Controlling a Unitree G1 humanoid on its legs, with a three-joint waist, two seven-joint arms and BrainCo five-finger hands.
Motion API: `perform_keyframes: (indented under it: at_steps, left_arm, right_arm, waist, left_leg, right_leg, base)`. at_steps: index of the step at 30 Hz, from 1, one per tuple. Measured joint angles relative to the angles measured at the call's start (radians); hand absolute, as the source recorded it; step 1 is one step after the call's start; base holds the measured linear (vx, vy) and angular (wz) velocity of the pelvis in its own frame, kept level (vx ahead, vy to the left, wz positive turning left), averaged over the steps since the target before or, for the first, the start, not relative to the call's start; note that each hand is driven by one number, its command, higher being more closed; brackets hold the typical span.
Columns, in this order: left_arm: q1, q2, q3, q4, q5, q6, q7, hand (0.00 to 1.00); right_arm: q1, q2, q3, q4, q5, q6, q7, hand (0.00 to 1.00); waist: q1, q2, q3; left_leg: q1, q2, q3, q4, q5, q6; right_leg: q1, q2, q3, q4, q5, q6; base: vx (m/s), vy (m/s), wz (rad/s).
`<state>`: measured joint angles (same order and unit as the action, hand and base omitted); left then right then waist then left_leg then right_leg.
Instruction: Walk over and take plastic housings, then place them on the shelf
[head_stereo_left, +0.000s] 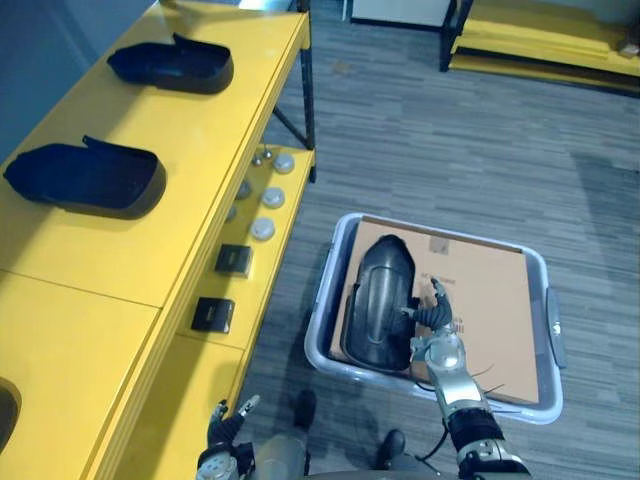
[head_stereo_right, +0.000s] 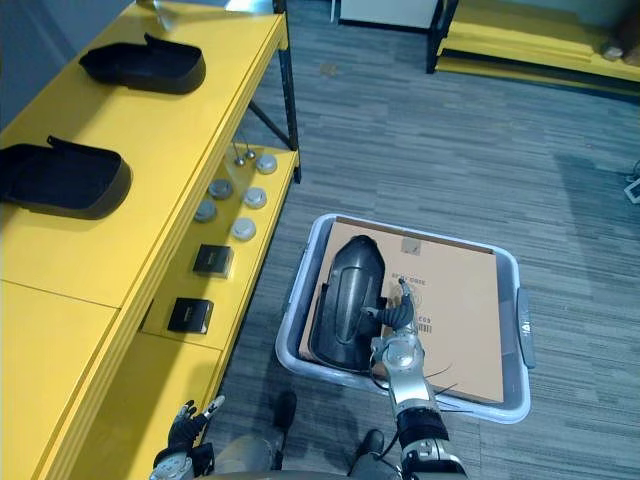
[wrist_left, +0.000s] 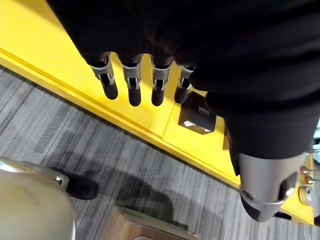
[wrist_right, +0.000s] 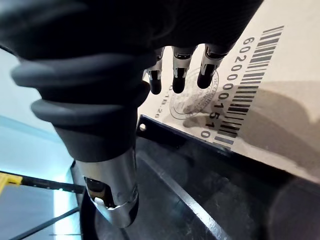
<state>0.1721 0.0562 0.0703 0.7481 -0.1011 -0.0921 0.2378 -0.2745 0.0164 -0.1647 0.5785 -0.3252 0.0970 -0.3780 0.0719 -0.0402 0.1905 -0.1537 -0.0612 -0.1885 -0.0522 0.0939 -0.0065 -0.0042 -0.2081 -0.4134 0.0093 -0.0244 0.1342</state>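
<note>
A black plastic housing (head_stereo_left: 378, 300) lies in a grey bin (head_stereo_left: 548, 275) on the floor, on the left side of a cardboard sheet (head_stereo_left: 490, 300). My right hand (head_stereo_left: 432, 318) hovers at the housing's right edge. It is open: its fingers (wrist_right: 179, 82) stretch over the cardboard (wrist_right: 270, 125) and its thumb (wrist_right: 117, 210) hangs above the housing (wrist_right: 210, 200), gripping nothing. Two more black housings (head_stereo_left: 175, 62) (head_stereo_left: 90, 178) rest on the yellow shelf top (head_stereo_left: 200, 170) at the left. My left hand (head_stereo_left: 225, 428) hangs open and empty low beside the shelf, fingers (wrist_left: 132, 90) straight.
The shelf's lower level holds several round silver parts (head_stereo_left: 268, 200) and two small black boxes (head_stereo_left: 233, 260) (head_stereo_left: 212, 314). Bare yellow top lies nearer me than the two housings. Another yellow rack (head_stereo_left: 540, 40) stands at the back right across grey floor.
</note>
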Motion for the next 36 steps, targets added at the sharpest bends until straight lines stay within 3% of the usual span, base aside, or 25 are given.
perform_keyframes:
  at_steps: [5,16,31,36]
  left_arm:
    - [-0.001,0.001,-0.002,-0.007,0.000,-0.001,0.009,0.00]
    - [-0.020,0.024,-0.040,-0.009,0.000,-0.002,0.013,0.00]
    - [-0.026,0.024,-0.043,-0.012,0.000,-0.001,0.015,0.00]
    - [-0.022,0.021,-0.102,-0.133,0.000,-0.001,0.019,0.00]
  right_arm:
    - [-0.036,-0.004,-0.033,0.031,-0.047,0.035,-0.042,1.00]
    - [-0.075,-0.002,-0.003,0.078,-0.066,0.041,-0.007,1.00]
    - [-0.064,-0.015,0.004,0.050,-0.029,0.031,0.007,1.00]
    - [0.005,-0.018,-0.002,-0.116,-0.029,-0.006,-0.027,1.00]
  waist:
    - [-0.002,-0.005,0.012]
    - [0.000,-0.011,0.040]
    - [-0.003,-0.011,0.040]
    - [-0.004,-0.011,0.040]
  left_leg:
    - [-0.004,-0.005,0.001,0.000,0.000,0.000]
    - [0.008,0.000,0.018,-0.011,0.000,0.000]
    - [0.031,-0.003,-0.001,-0.020,0.002,0.001]
    - [0.031,-0.006,-0.016,-0.019,0.008,0.002]
  right_leg:
    - [0.001,-0.002,0.001,-0.005,0.000,0.000]
    - [-0.001,-0.002,0.019,-0.004,0.002,-0.003]
    - [0.021,-0.003,0.013,-0.006,0.002,-0.003]
    - [0.030,-0.005,0.000,-0.009,0.002,-0.003]
  base:
    - [0.03,0.012,0.04]
    - [-0.02,0.012,-0.04]
    - [0.00,0.008,0.01]
    - [-0.01,0.015,0.09]
